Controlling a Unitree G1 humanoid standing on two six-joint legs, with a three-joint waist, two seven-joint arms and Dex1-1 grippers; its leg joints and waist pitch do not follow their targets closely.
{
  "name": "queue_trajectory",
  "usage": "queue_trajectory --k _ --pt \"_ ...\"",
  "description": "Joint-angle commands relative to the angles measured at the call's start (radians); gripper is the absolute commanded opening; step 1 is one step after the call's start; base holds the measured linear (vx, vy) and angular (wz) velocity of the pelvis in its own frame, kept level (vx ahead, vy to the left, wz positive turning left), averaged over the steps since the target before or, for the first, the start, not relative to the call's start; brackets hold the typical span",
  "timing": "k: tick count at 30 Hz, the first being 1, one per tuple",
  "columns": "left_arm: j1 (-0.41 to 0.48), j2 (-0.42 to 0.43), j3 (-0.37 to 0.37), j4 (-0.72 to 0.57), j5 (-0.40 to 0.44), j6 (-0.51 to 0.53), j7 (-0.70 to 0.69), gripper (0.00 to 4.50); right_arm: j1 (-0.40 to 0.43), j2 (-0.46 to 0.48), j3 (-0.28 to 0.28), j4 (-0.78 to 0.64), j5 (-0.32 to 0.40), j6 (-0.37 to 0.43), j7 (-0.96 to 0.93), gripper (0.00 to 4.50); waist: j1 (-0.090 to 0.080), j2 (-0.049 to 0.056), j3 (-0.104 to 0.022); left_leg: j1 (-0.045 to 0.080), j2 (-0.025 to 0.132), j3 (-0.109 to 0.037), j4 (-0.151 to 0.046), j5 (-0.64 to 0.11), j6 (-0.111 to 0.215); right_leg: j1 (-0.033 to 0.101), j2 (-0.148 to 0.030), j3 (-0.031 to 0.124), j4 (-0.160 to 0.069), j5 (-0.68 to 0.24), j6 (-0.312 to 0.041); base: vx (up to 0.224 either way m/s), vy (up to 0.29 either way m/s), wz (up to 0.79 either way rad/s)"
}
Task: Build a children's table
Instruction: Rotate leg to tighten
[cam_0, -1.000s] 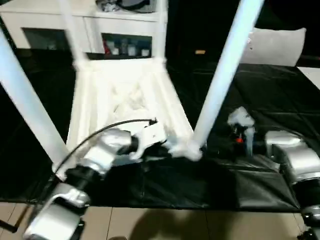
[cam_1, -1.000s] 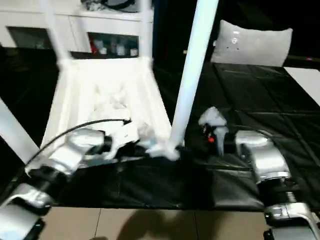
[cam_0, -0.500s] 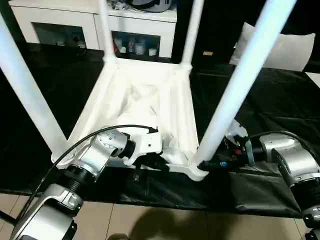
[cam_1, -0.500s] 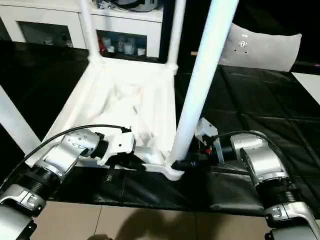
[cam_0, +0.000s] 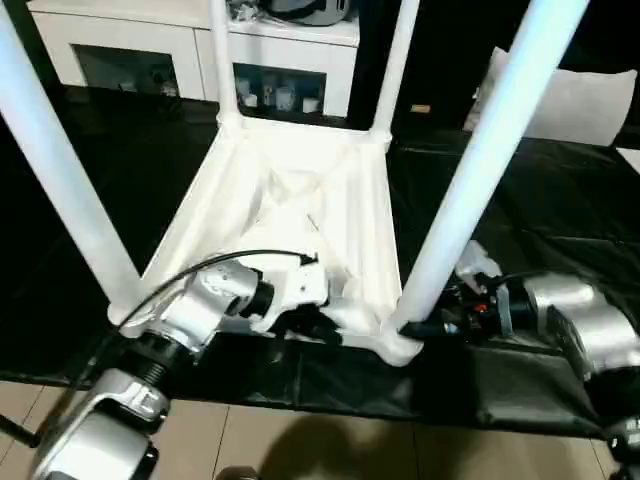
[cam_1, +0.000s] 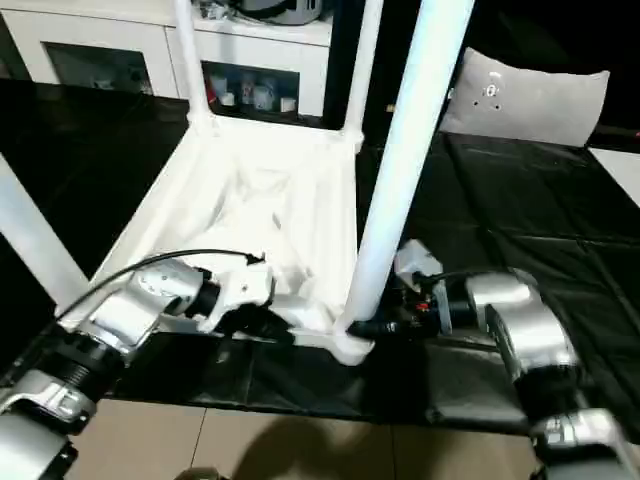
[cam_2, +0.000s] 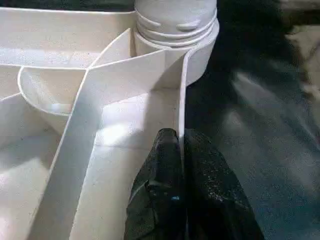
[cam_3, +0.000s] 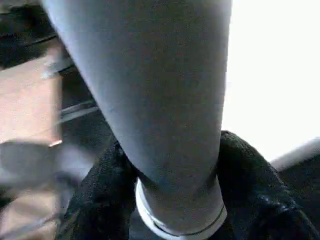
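The children's table lies upside down on the black mat, its white ribbed tabletop (cam_0: 290, 200) facing up with four white legs standing in the corner sockets. My left gripper (cam_0: 325, 330) is at the near edge, fingers (cam_2: 165, 165) shut on the tabletop's thin rim wall beside the near right socket (cam_2: 175, 25). My right gripper (cam_0: 415, 328) has reached in from the right at the foot of the near right leg (cam_0: 480, 170). Its black fingers (cam_3: 100, 185) press against both sides of that leg (cam_3: 160, 90) just above the socket.
A white cabinet with glass doors (cam_0: 130, 50) stands behind the mat. A white cushion (cam_0: 580, 100) lies at the back right. The black mat (cam_0: 560, 200) ends near my body, where tan floor tiles (cam_0: 300, 450) begin. The near left leg (cam_0: 60, 170) rises close to my left forearm.
My right gripper moved left to the foot of the near right leg and closed around it. The left gripper kept its pinch on the rim. The camera view shifted.
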Motion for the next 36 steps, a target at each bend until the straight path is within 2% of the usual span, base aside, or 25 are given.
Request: queue_trajectory --k 1,2,3,4,5,6,7,8,9,10,12,15,17,18,20,24,25,26,27,28,29,31,32,35,36 --pt "-0.022 -0.088 0.029 0.014 -0.025 0.051 0.139 0.00 -0.039 0.090 0.020 0.024 -0.049 0.092 -0.205 2.03 -0.014 -0.009 -0.048 0.002 0.045 -0.018 -0.078 -0.300 -0.006 0.040 -0.065 0.031 -0.092 -0.582 -0.100 -0.052 0.005 -0.05" --pt "-0.027 -0.100 0.035 0.019 -0.022 0.066 0.164 0.00 -0.051 0.112 0.012 0.029 -0.054 0.120 -0.255 2.00 -0.029 -0.012 -0.046 -0.005 0.039 -0.025 -0.078 -0.323 -0.017 0.044 -0.067 0.021 -0.098 -0.652 -0.064 0.000 0.000 0.00" --pt "-0.037 -0.129 0.049 0.029 -0.017 0.106 0.223 0.00 -0.079 0.162 -0.007 0.039 -0.068 0.182 -0.373 2.00 -0.037 -0.010 -0.048 -0.003 0.038 -0.027 -0.076 -0.329 -0.023 0.043 -0.067 0.020 -0.101 -0.674 -0.053 0.000 0.000 0.00" --pt "-0.047 -0.154 0.062 0.034 -0.012 0.142 0.270 0.00 -0.091 0.199 -0.012 0.037 -0.088 0.208 -0.447 1.99 -0.052 -0.009 -0.048 -0.001 0.035 -0.030 -0.073 -0.343 -0.029 0.036 -0.067 0.014 -0.108 -0.705 -0.036 0.000 0.000 0.00" --pt "-0.068 -0.202 0.092 0.053 -0.010 0.177 0.370 0.00 -0.092 0.247 0.001 0.014 -0.140 0.226 -0.550 1.97 -0.064 -0.005 -0.050 -0.002 0.035 -0.034 -0.072 -0.349 -0.035 0.039 -0.068 0.008 -0.112 -0.711 -0.027 0.000 0.000 0.00" --pt "-0.074 -0.214 0.101 0.059 -0.010 0.182 0.397 0.00 -0.091 0.258 0.002 0.009 -0.149 0.227 -0.574 1.97 -0.069 -0.005 -0.051 -0.005 0.037 -0.036 -0.074 -0.348 -0.033 0.041 -0.068 0.007 -0.113 -0.697 -0.028 0.000 0.000 0.00" --pt "-0.083 -0.235 0.116 0.068 -0.011 0.193 0.439 0.00 -0.089 0.279 0.000 0.000 -0.159 0.231 -0.615 1.97 -0.073 0.002 -0.051 0.001 0.038 -0.035 -0.075 -0.362 -0.031 0.034 -0.065 0.006 -0.118 -0.669 -0.034 0.000 0.000 0.00" --pt "-0.090 -0.251 0.128 0.074 -0.010 0.200 0.471 0.00 -0.087 0.295 -0.003 -0.007 -0.162 0.234 -0.648 1.97 -0.074 -0.003 -0.057 0.005 0.038 -0.035 -0.075 -0.359 -0.016 0.037 -0.068 0.007 -0.115 -0.610 -0.054 0.000 0.000 0.00" --pt "-0.095 -0.265 0.127 0.082 -0.001 0.199 0.496 0.00 -0.087 0.314 -0.018 -0.011 -0.159 0.229 -0.692 1.97 -0.075 -0.002 -0.056 0.002 0.041 -0.033 -0.078 -0.349 -0.008 0.037 -0.067 0.010 -0.110 -0.572 -0.066 0.000 0.000 0.00" --pt "-0.098 -0.273 0.122 0.087 0.008 0.195 0.507 0.00 -0.088 0.327 -0.029 -0.013 -0.158 0.218 -0.722 1.97 -0.074 -0.001 -0.058 -0.002 0.043 -0.031 -0.082 -0.325 0.005 0.039 -0.065 0.015 -0.103 -0.507 -0.085 0.000 0.000 0.00" --pt "-0.098 -0.274 0.099 0.087 0.022 0.185 0.494 0.00 -0.088 0.336 -0.041 -0.026 -0.150 0.174 -0.731 2.50 -0.071 0.003 -0.062 -0.003 0.044 -0.024 -0.081 -0.280 0.018 0.043 -0.063 0.021 -0.091 -0.384 -0.126 0.000 0.000 0.00" --pt "-0.093 -0.270 0.091 0.080 0.032 0.187 0.483 0.00 -0.084 0.346 -0.065 -0.057 -0.123 0.190 -0.730 2.69 -0.065 0.001 -0.063 -0.006 0.044 -0.018 -0.079 -0.237 0.040 0.049 -0.065 0.026 -0.082 -0.316 -0.154 0.000 0.000 0.00" --pt "-0.085 -0.248 0.084 0.069 0.039 0.176 0.462 0.00 -0.067 0.326 -0.066 -0.107 -0.102 0.201 -0.675 2.93 -0.055 0.001 -0.063 -0.006 0.043 -0.015 -0.078 -0.213 0.051 0.052 -0.066 0.025 -0.082 -0.313 -0.158 0.000 0.000 0.00" --pt "-0.082 -0.240 0.082 0.066 0.041 0.169 0.454 0.00 -0.062 0.317 -0.068 -0.117 -0.099 0.202 -0.661 3.01 -0.048 0.000 -0.063 -0.006 0.042 -0.014 -0.078 -0.208 0.056 0.054 -0.066 0.024 -0.086 -0.334 -0.149 0.000 0.000 0.00" --pt "-0.079 -0.216 0.075 0.063 0.038 0.145 0.433 0.00 -0.054 0.285 -0.068 -0.126 -0.090 0.199 -0.621 3.17 -0.041 0.001 -0.063 -0.003 0.044 -0.012 -0.078 -0.197 0.054 0.051 -0.069 0.025 -0.087 -0.351 -0.142 0.000 0.000 0.00" --pt "-0.072 -0.170 0.061 0.068 0.042 0.081 0.378 0.00 -0.040 0.214 -0.060 -0.131 -0.076 0.181 -0.525 3.57 -0.031 0.002 -0.064 -0.006 0.046 -0.011 -0.076 -0.166 0.056 0.055 -0.066 0.024 -0.081 -0.313 -0.144 0.000 0.000 0.00" --pt "-0.067 -0.145 0.048 0.069 0.047 0.049 0.339 0.00 -0.036 0.175 -0.058 -0.124 -0.074 0.167 -0.472 3.57 -0.030 -0.005 -0.064 -0.006 0.046 -0.009 -0.075 -0.158 0.059 0.055 -0.065 0.024 -0.080 -0.303 -0.147 0.000 0.000 0.00" --pt "-0.063 -0.131 0.040 0.066 0.047 0.032 0.313 0.00 -0.035 0.153 -0.057 -0.119 -0.074 0.160 -0.441 3.57 -0.025 -0.002 -0.065 -0.005 0.047 -0.008 -0.073 -0.152 0.061 0.056 -0.065 0.025 -0.077 -0.298 -0.146 0.000 0.000 0.00" --pt "-0.059 -0.118 0.033 0.064 0.046 0.020 0.287 0.00 -0.034 0.132 -0.056 -0.112 -0.075 0.148 -0.414 3.84 -0.023 0.000 -0.063 -0.005 0.046 -0.008 -0.073 -0.154 0.062 0.053 -0.065 0.025 -0.077 -0.300 -0.148 0.000 0.000 0.00" --pt "-0.056 -0.109 0.028 0.061 0.045 0.012 0.268 0.00 -0.035 0.116 -0.054 -0.104 -0.076 0.137 -0.392 3.92 -0.023 -0.002 -0.062 -0.007 0.047 -0.008 -0.073 -0.164 0.058 0.053 -0.067 0.024 -0.077 -0.321 -0.147 0.000 0.000 0.00" --pt "-0.044 -0.078 0.011 0.052 0.039 -0.028 0.204 0.00 -0.043 0.065 -0.048 -0.075 -0.081 0.084 -0.318 3.92 -0.023 -0.001 -0.062 -0.005 0.048 -0.008 -0.073 -0.170 0.054 0.052 -0.067 0.025 -0.078 -0.333 -0.146 0.000 0.000 0.00" --pt "-0.040 -0.064 0.004 0.050 0.036 -0.045 0.176 0.00 -0.046 0.044 -0.045 -0.064 -0.079 0.064 -0.279 4.01 -0.021 -0.001 -0.062 -0.006 0.049 -0.009 -0.072 -0.172 0.052 0.052 -0.067 0.024 -0.076 -0.332 -0.149 0.000 0.000 0.00" --pt "-0.034 -0.041 -0.010 0.046 0.029 -0.076 0.126 0.00 -0.048 0.011 -0.041 -0.062 -0.060 0.047 -0.204 4.28 -0.021 -0.002 -0.062 -0.005 0.050 -0.008 -0.073 -0.170 0.051 0.052 -0.066 0.025 -0.074 -0.324 -0.155 0.000 0.000 0.00" --pt "-0.027 -0.009 -0.032 0.035 0.018 -0.105 0.049 0.00 -0.047 -0.037 -0.031 -0.072 -0.025 0.034 -0.080 4.28 -0.020 -0.003 -0.064 -0.005 0.053 -0.008 -0.071 -0.171 0.067 0.054 -0.066 0.025 -0.067 -0.282 -0.181 0.000 0.000 0.00" --pt "-0.027 -0.009 -0.032 0.035 0.018 -0.105 0.049 0.00 -0.047 -0.037 -0.031 -0.072 -0.025 0.034 -0.080 4.08 -0.019 -0.002 -0.063 -0.006 0.053 -0.008 -0.070 -0.169 0.069 0.054 -0.065 0.025 -0.066 -0.276 -0.186 0.000 0.000 0.00"
